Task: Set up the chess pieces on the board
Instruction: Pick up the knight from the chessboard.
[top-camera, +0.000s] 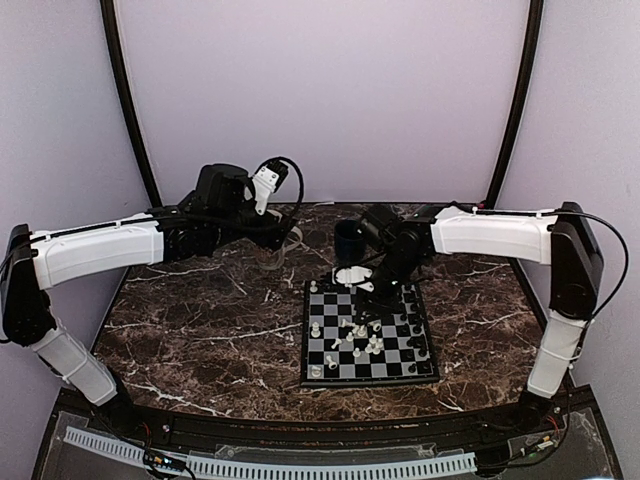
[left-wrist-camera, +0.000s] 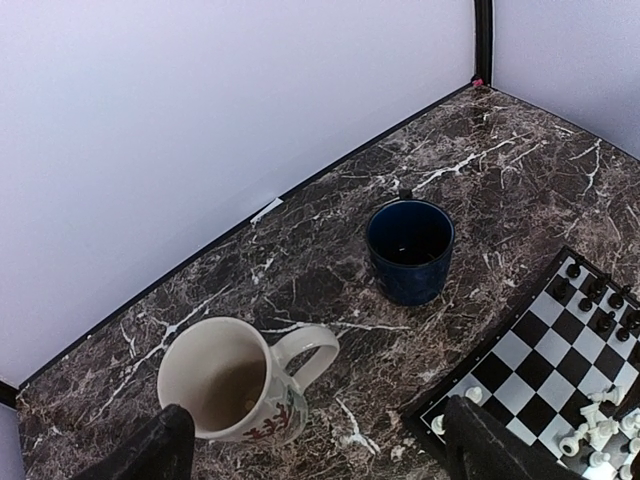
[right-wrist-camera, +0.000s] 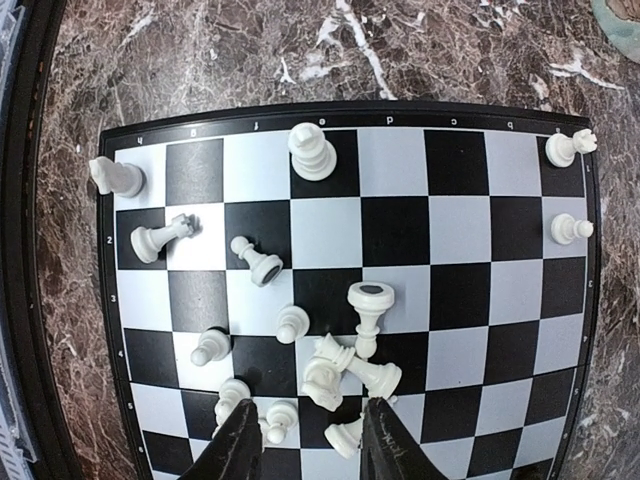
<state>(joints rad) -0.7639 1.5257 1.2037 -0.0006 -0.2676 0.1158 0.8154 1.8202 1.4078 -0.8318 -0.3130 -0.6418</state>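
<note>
- Your right tool (right-wrist-camera: 308, 428) hangs part-open and empty; toppled white chess pieces (right-wrist-camera: 345, 372) crowd the board (right-wrist-camera: 462, 215) just below it.
- Closing here could pinch two pieces or knock neighbours.
- Your left tool (left-wrist-camera: 318, 425) stands wide open, empty.

Even, diffuse light from above fills all three views you receive: the pale walls (top-camera: 320, 100) read bright and flat, with no hard shadows. The polished marble table (top-camera: 200, 320) shows only a faint sheen. In the right wrist view the board (right-wrist-camera: 400, 200) bows outward at its edges from lens distortion, the white pieces (right-wrist-camera: 312, 152) cast short soft shadows, and the right fingers (right-wrist-camera: 235, 450) blur at the lower edge. The left fingers (left-wrist-camera: 150, 450) are dark and lose detail. The top view looks slightly soft.
</note>
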